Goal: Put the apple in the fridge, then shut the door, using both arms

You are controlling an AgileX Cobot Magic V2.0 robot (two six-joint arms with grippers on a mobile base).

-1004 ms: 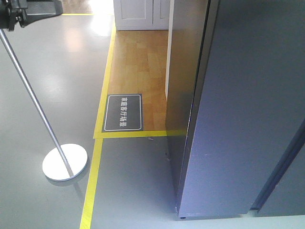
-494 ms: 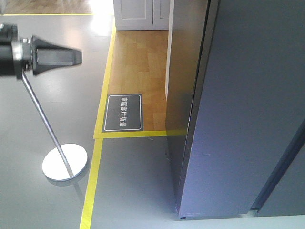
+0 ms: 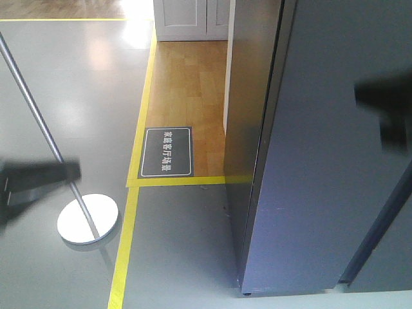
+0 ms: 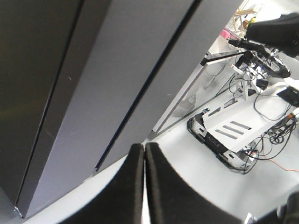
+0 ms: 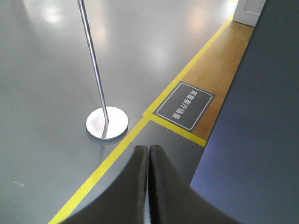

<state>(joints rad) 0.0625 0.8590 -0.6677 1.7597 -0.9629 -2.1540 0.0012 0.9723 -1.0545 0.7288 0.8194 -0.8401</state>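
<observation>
1. Fridge (image 3: 322,161) fills the right half of the front view, dark grey and tall, standing on the grey floor (image 3: 84,84); the door (image 3: 248,116) lies flush against its body, with only a thin dark seam between them.
2. No white interior shows in any view, and the apple cannot be seen anywhere.
3. Left gripper (image 4: 144,186) has its two dark fingers pressed together with nothing between them; its camera looks along the grey fridge panels toward a white-topped mobile base and loose cables on a pale floor.
4. Right gripper (image 5: 148,186) is likewise clenched on nothing, hanging high over the fridge front near the right edge of the front view.
5. In the front view both arms are only dark motion-blurred smears, one low at the left edge, one over the fridge front at the right edge.
6. A metal pole stand (image 3: 87,217) with a round white base sits left of the yellow floor tape (image 3: 123,251).
7. A dark floor sign (image 3: 167,152) with white characters lies on the wooden strip, against the tape corner.
</observation>
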